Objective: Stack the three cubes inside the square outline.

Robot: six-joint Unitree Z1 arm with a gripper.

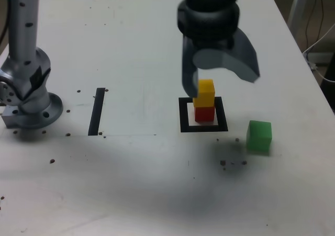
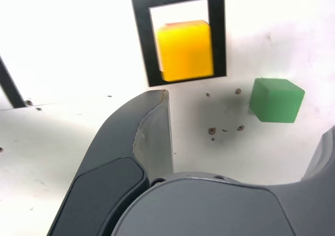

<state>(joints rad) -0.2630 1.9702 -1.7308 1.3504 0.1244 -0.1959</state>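
Jaws spread, empty; yellow cube (image 1: 205, 91) atop red cube (image 1: 204, 113), stack upright.

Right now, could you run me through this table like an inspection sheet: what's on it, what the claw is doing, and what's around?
Surface: white table, speckled with small dark specks.
Job's things: yellow cube stacked on red cube inside the square outline; green cube apart, on the table at the exterior view's right of the outline.
Clutter: straight black tape strip.
Grippers: gripper open, empty, above the stack.
Cables: white cables past the table's edge, exterior view's right.
Surroundings: arm's grey base at exterior view's left.
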